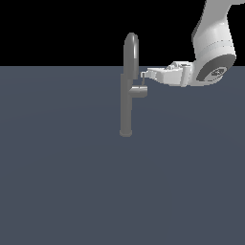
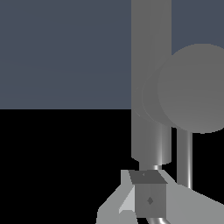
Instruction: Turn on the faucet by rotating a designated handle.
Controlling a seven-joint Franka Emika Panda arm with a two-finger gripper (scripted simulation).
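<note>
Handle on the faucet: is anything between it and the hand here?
Nothing visible blocks it. The hand reaches in from the exterior view's right and is already at the handle, its fingertips by the thin lever pin. Only the faucet column stands behind.

Flat dark blue-grey floor [image 1: 62, 182] w/ black backdrop [image 1: 57, 28] above.

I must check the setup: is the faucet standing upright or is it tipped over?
Upright. In the exterior view the faucet rises as a straight vertical column from its flared base on the floor, its arched spout on top and the handle projecting sideways.
</note>
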